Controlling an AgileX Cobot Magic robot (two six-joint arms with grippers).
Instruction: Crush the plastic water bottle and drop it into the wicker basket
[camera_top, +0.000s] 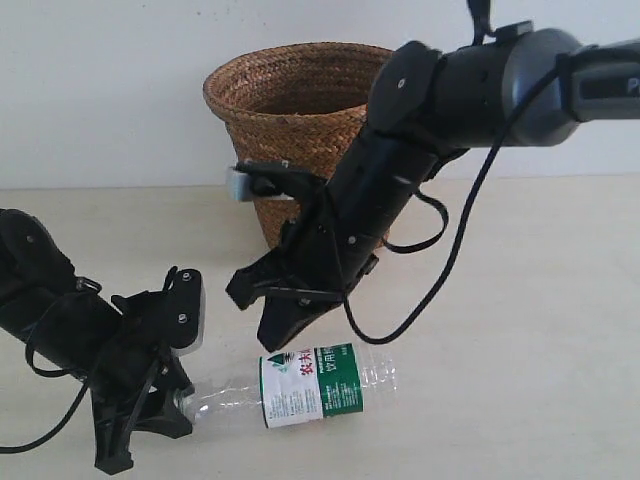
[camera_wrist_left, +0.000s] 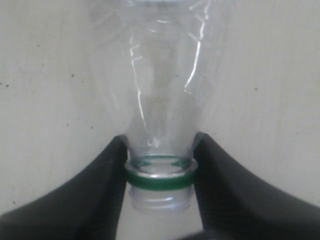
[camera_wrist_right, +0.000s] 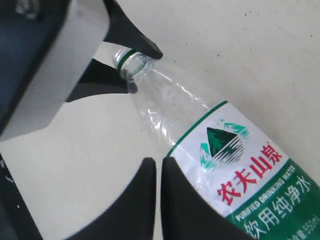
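The plastic water bottle (camera_top: 312, 385) lies on its side on the table, uncapped, label up. My left gripper (camera_top: 178, 405) is shut on its neck; in the left wrist view the two black fingers (camera_wrist_left: 107, 175) press on either side of the green neck ring (camera_wrist_left: 159, 180). My right gripper (camera_top: 270, 338) hangs just above the bottle's shoulder, shut with nothing between its fingers. Its wrist view shows the tips (camera_wrist_right: 159, 162) beside the label's edge (camera_wrist_right: 235, 160). The wicker basket (camera_top: 290, 130) stands upright at the back, partly hidden by the right arm.
The beige table (camera_top: 520, 330) runs back to a white wall. A black cable (camera_top: 440, 270) loops down from the right arm, in front of the basket. The left arm's body (camera_top: 50, 310) fills the lower left corner.
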